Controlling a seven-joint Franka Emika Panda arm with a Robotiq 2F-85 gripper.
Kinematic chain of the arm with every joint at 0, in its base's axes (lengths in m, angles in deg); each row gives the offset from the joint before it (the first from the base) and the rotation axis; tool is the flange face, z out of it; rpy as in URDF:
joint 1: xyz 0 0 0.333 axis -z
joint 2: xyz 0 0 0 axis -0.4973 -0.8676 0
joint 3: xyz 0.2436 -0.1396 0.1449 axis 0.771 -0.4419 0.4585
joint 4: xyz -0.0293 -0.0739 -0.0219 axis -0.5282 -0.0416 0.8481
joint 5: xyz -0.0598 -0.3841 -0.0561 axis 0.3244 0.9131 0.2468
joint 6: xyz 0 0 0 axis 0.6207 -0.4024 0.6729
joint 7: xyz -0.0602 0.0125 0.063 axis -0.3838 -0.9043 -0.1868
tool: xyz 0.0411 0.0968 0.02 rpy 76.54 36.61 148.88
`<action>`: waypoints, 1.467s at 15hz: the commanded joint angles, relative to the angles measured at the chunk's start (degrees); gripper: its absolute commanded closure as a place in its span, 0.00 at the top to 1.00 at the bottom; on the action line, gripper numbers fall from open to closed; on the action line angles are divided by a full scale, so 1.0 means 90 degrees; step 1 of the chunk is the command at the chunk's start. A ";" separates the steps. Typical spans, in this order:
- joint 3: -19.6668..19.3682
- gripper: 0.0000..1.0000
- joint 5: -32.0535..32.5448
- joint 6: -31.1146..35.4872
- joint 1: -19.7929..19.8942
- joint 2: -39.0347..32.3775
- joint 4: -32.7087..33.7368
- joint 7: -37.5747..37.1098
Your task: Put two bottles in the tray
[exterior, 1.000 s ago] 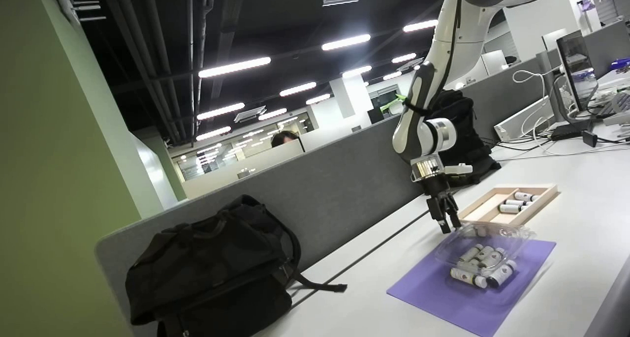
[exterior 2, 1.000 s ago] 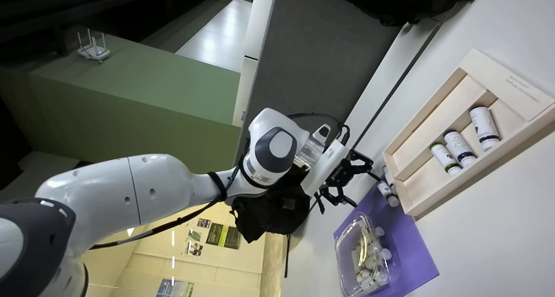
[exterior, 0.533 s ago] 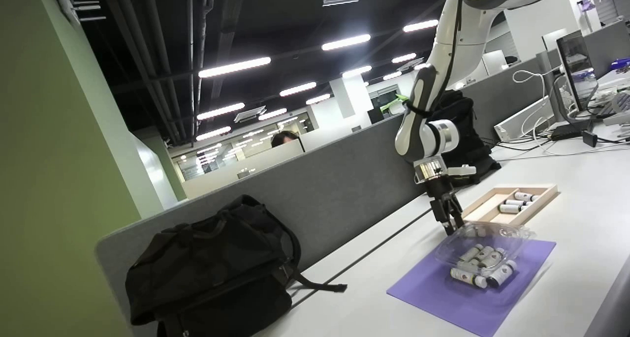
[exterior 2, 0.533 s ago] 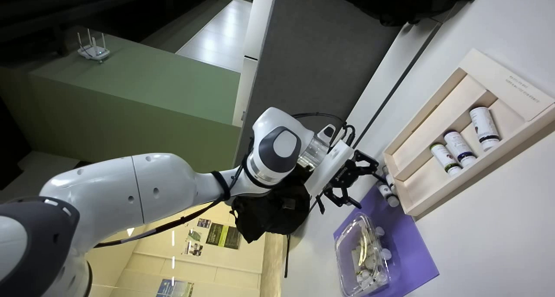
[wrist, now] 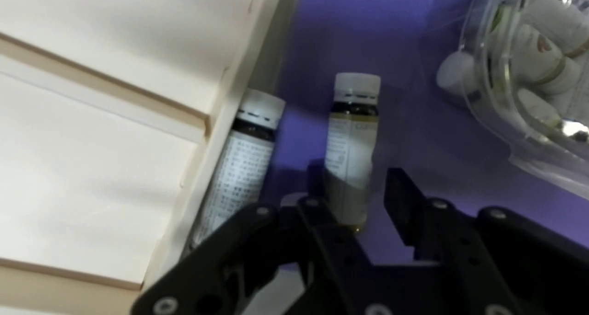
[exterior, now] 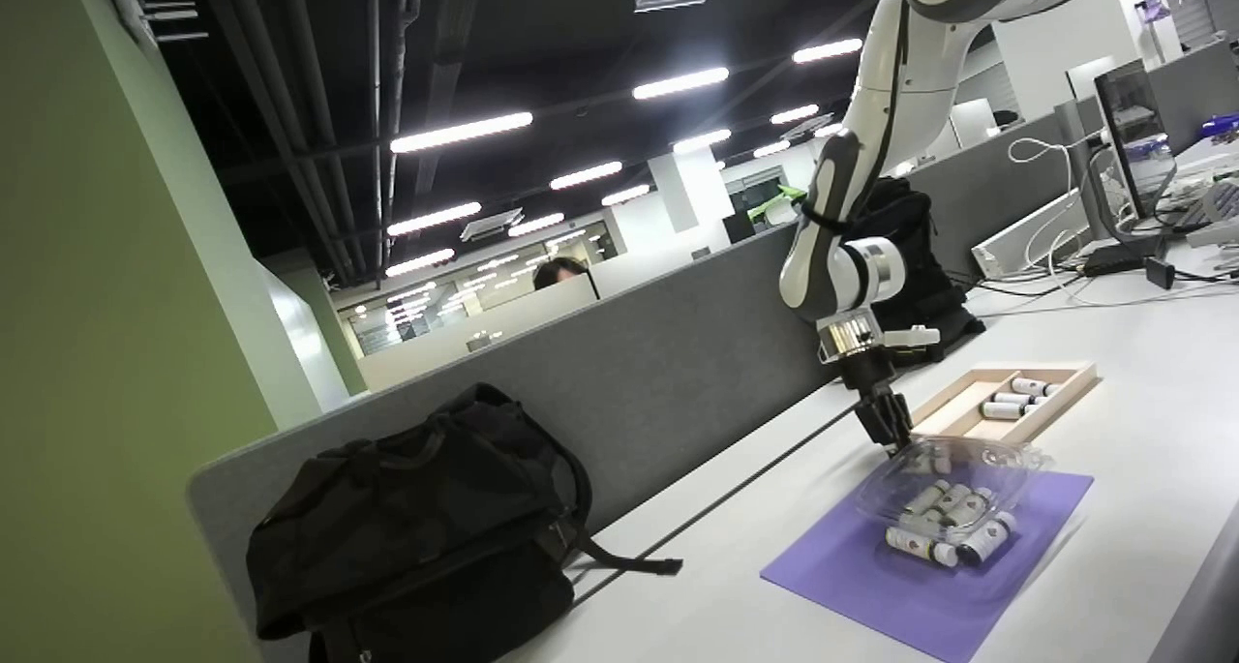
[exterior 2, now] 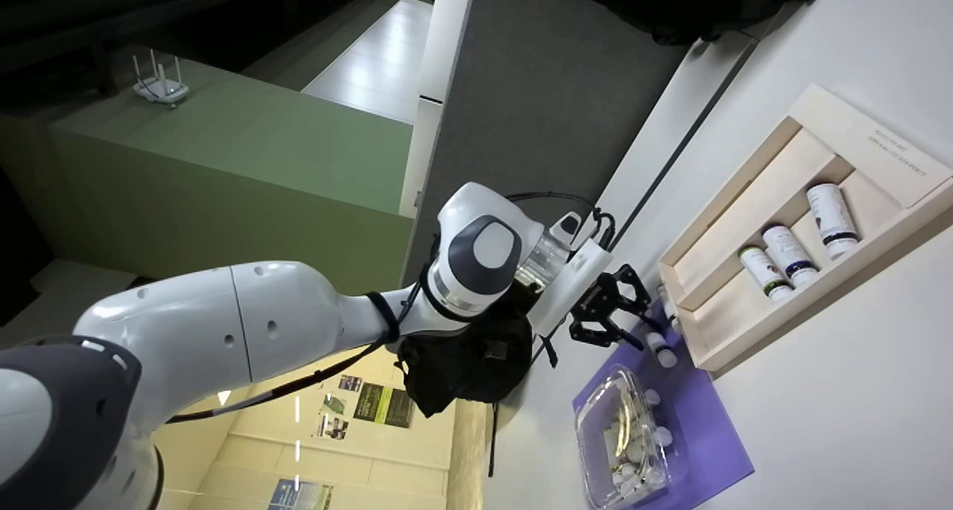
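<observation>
Low on the purple mat, my gripper (wrist: 355, 178) straddles a white-labelled bottle (wrist: 350, 145) lying beside the tray. The left finger is close against this bottle; purple mat shows between it and the right finger (wrist: 399, 204). A second bottle (wrist: 241, 170) lies along the outer wall of the light wooden tray (wrist: 92, 186). In an exterior view the tray (exterior 2: 748, 208) holds three bottles in one compartment, among them a green-ringed bottle (exterior 2: 764, 270); its other long compartment is bare. In an exterior view the clear box partly covers my gripper (exterior: 900, 440).
A clear plastic box (exterior 2: 584, 450) with several bottles inside stands on the purple mat (exterior 2: 715, 450). More bottles, such as a white-capped bottle (exterior: 987, 539), lie next to it. A grey partition (exterior: 678, 353) and a black backpack (exterior: 910, 247) are behind the arm.
My gripper has come down and towards the tray. Its fingers have drawn closer together around the bottle, which has shifted slightly away from the tray wall.
</observation>
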 commanded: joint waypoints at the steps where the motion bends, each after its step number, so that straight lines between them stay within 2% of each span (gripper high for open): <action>1: -0.0117 0.19 0.0105 -0.0320 -0.0003 0.0053 0.0207 -0.0318; 2: -0.0144 0.12 0.0102 -0.0368 0.0009 0.0070 0.0229 -0.0343; 4: -0.0176 0.10 0.0070 -0.0501 0.0052 0.0069 0.0311 -0.0363; 10: -0.0203 0.10 -0.0034 -0.1086 0.0149 0.0495 0.0397 -0.0487; 14: -0.0424 0.10 0.0025 -0.1113 0.0180 0.0930 0.0158 -0.0659; 22: -0.0799 0.10 0.0024 -0.1039 0.0360 0.0619 0.0015 -0.0863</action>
